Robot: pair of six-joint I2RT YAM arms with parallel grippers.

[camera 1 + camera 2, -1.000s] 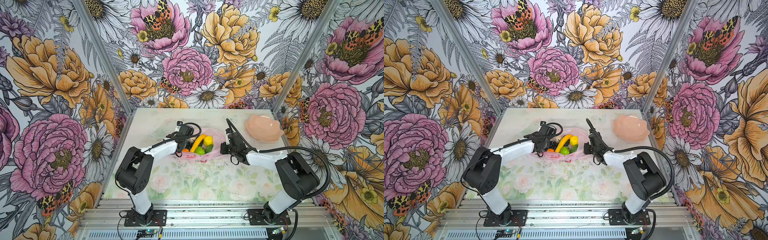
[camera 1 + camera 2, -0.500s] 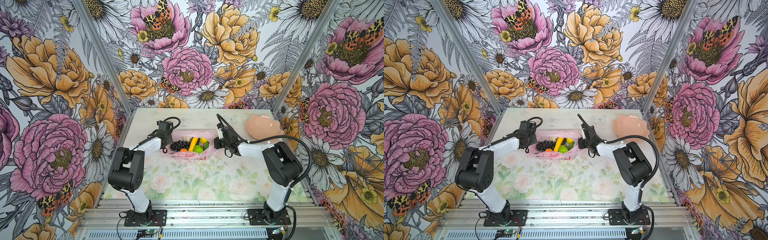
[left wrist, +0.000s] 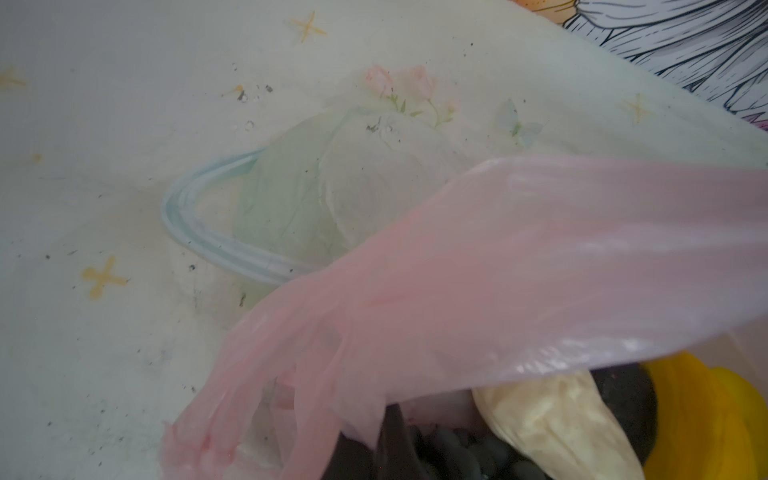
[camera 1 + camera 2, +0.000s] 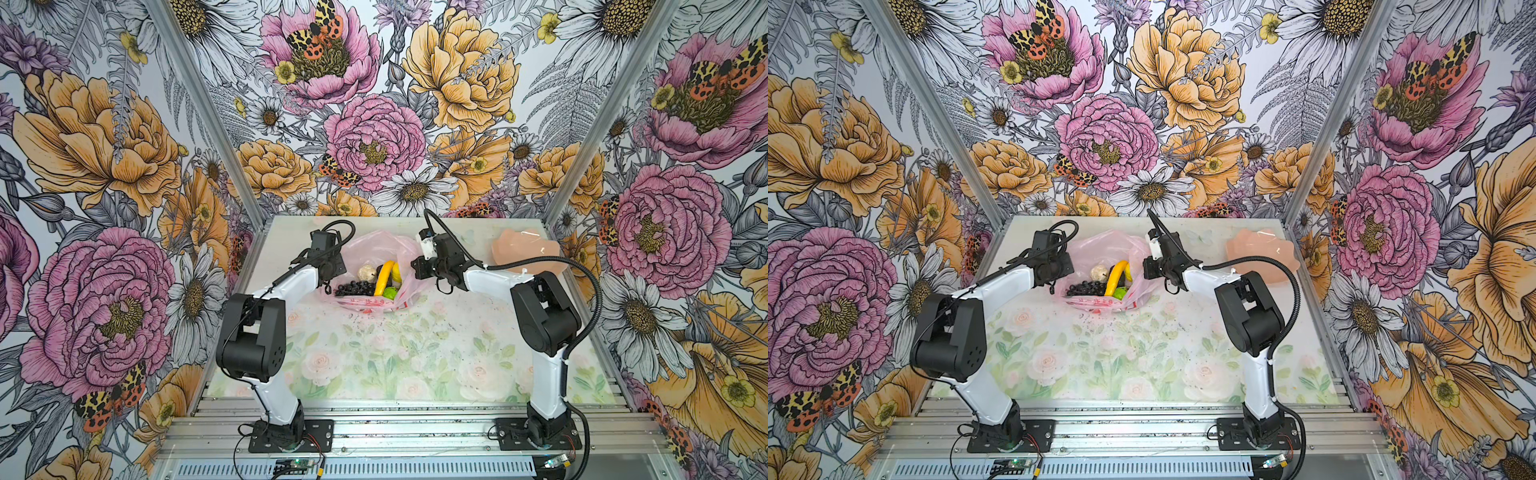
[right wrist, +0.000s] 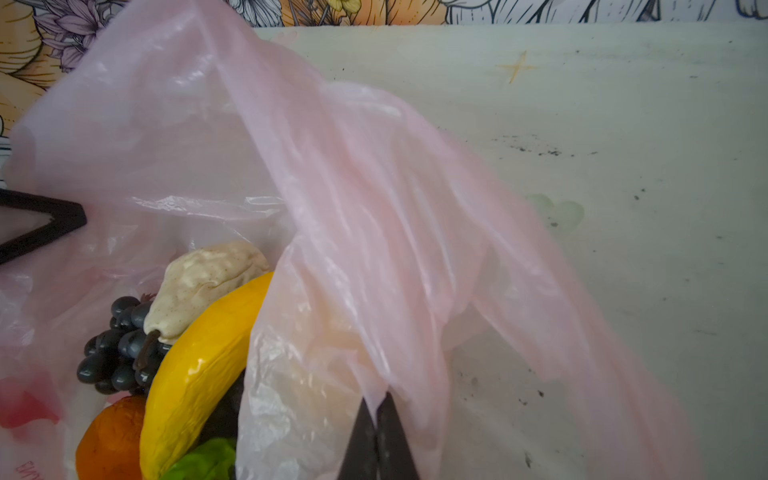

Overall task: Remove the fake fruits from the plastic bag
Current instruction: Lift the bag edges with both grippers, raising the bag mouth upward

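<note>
Right hand [image 5: 377, 405] pinching plastic bag [image 5: 374, 208], fake fruits [image 5: 199, 365] inside

Reaches both arms forward and inward from the bases, elbows bent, white forearms angled toward each other. Holds left gripper [image 4: 334, 272] closed on left rim of bag [image 4: 374, 245], film drawn taut to it. Holds right gripper [image 4: 417, 266] opposite, well apart from left, fingers [image 5: 365, 440] pressed flat together, pinching right rim. Points both grippers inward
</note>
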